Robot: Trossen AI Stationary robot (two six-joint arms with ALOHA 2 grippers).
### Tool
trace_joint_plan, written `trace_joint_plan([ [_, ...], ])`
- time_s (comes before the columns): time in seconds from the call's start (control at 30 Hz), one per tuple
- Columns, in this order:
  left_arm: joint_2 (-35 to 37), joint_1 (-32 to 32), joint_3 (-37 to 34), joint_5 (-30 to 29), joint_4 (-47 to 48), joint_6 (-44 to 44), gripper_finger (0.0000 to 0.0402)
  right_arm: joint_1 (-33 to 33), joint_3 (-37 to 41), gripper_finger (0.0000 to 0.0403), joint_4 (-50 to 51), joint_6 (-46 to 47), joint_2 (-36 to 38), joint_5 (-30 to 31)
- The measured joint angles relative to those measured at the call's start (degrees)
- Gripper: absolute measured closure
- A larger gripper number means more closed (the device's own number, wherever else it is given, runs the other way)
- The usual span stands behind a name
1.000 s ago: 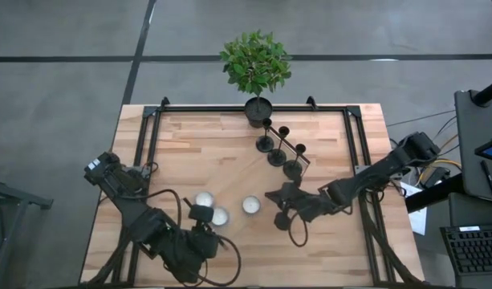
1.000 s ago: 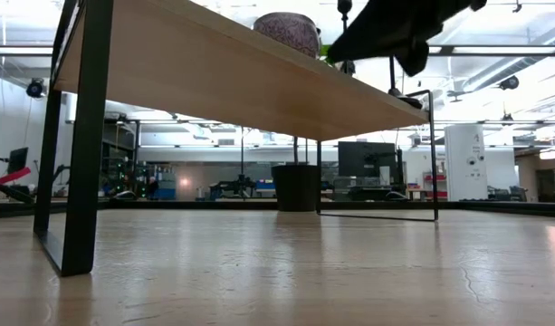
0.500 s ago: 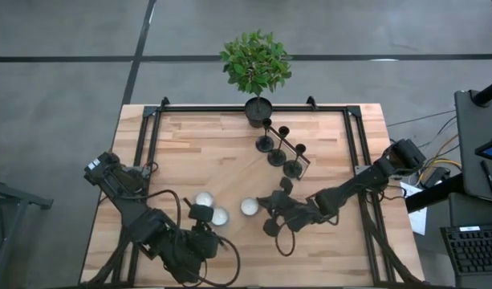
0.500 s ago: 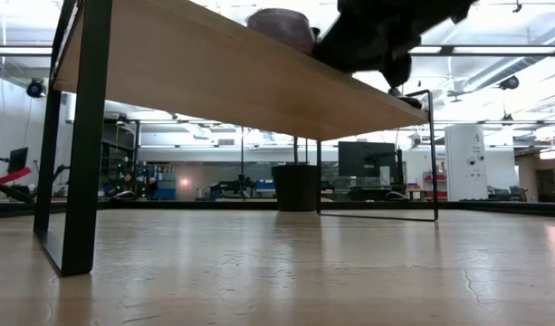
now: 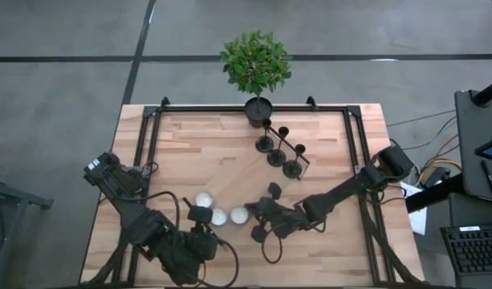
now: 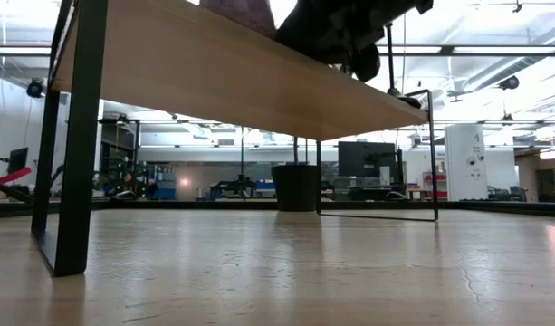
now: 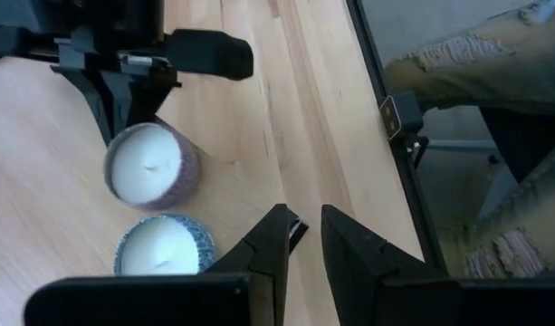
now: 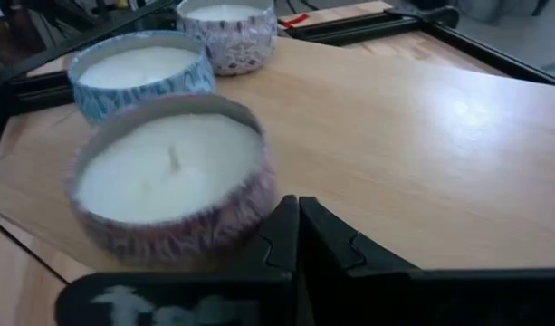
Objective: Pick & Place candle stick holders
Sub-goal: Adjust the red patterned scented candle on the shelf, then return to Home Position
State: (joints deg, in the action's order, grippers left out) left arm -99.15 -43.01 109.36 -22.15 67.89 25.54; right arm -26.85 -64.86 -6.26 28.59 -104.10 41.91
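Three black candle stick holders [image 5: 264,143], [image 5: 276,156], [image 5: 292,168] stand on their disc bases in a slanting row at the table's far middle, and no gripper touches them. My right gripper [image 5: 250,217] is shut and low over a raised wooden shelf at the table's near middle, beside a white candle in a patterned tin [image 5: 239,214]. That candle also shows in the right wrist view [image 8: 168,172]. My left gripper [image 7: 300,244] waits near the table's near left, its fingers a little apart and empty. My right gripper pushes the candle tin's side wall [image 8: 255,215] with the free ends of its shut fingers [image 8: 286,237]. The fingers lie nearly level and come from the table's right. The tin stands upright on the raised shelf.
Two more candles in tins [image 5: 203,199], [image 5: 219,216] stand left of the pushed one. A potted green plant [image 5: 256,63] stands at the far edge behind the holders. A black metal frame [image 5: 354,152] runs along the table's edges. A person's legs [image 7: 476,72] show beyond the table edge.
My right gripper has gone toward the table's left and near edges, staying shut. The candle tin in front of it has slid the same way along the raised shelf, and now stands close beside the nearer of the other two candles.
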Motion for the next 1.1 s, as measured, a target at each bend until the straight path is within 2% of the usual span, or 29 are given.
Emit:
trace_joint_plan([
  [0.6, 0.0, 0.0, -1.7, -0.6, -0.2, -0.2, 0.0337, 0.0, -1.7, 0.0395, 2.8, -2.1, -0.3, 1.1],
  [0.7, 0.0, -0.2, -2.2, -4.0, 0.1, -0.1, 0.0337, -0.2, -1.7, 0.0395, 5.3, -2.6, 0.9, 1.8],
  [0.93, 0.0, -1.1, -7.1, -17.1, -3.1, -0.3, 0.0342, -1.8, -0.9, 0.0395, 14.1, -2.7, 7.3, 1.7],
  [1.0, 0.2, -1.1, -9.9, -17.5, -5.7, -1.5, 0.0352, -2.7, 0.3, 0.0395, 15.7, -3.4, 9.9, 0.9],
  [1.1, 1.5, -0.3, -14.4, -16.8, -12.5, -4.6, 0.0377, -3.9, 3.3, 0.0395, 15.8, -5.5, 14.1, -3.6],
])
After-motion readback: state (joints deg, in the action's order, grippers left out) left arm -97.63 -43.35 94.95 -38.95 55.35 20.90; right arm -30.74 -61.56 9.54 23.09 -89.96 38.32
